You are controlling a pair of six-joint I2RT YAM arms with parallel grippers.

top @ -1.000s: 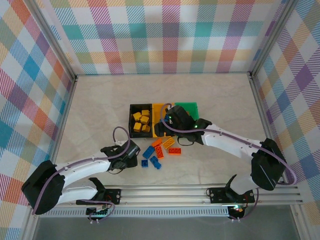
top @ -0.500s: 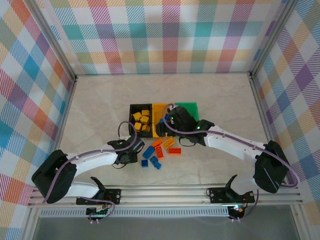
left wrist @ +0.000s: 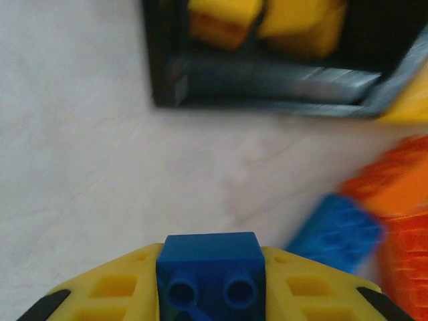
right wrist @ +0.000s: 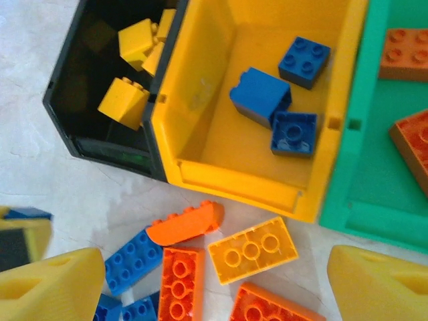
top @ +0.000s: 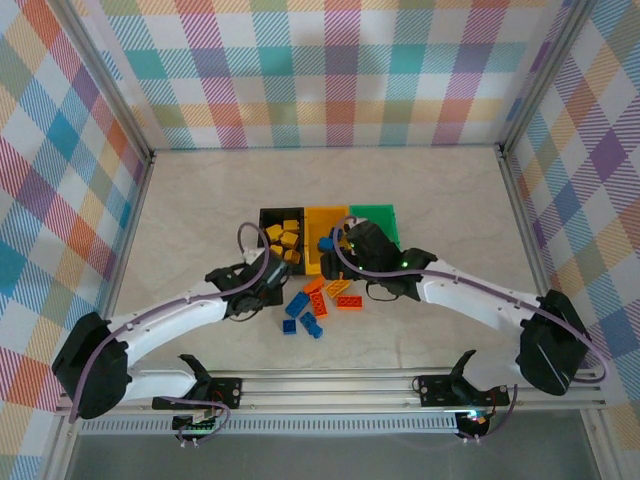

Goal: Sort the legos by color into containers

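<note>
Over the last second the left tool has swung up from the 7 o'clock side of the table toward the containers, and it now sits just off the black bin at that bin's 6 o'clock corner. Meanwhile the right tool has shifted only slightly toward 5 o'clock, staying close to the yellow bin. This looks like a delivery under way on the left just after a drop on the right. The left wrist view shows the left tool closed onto a small blue lego, studs facing the camera, pinched between the two yellow fingers and held above bare table. The black bin lies ahead at 12 o'clock with yellow pieces inside. Since the yellow bin already holds three blue bricks, the carried piece probably belongs there, at 2 o'clock from where it is now. The right tool is spread wide and holds nothing, hanging over the loose legos. These blue, orange and yellow pieces lie on the table at the yellow bin's 6 o'clock. The green bin at 3 o'clock has orange bricks in it, so several pieces are still unsorted.
</note>
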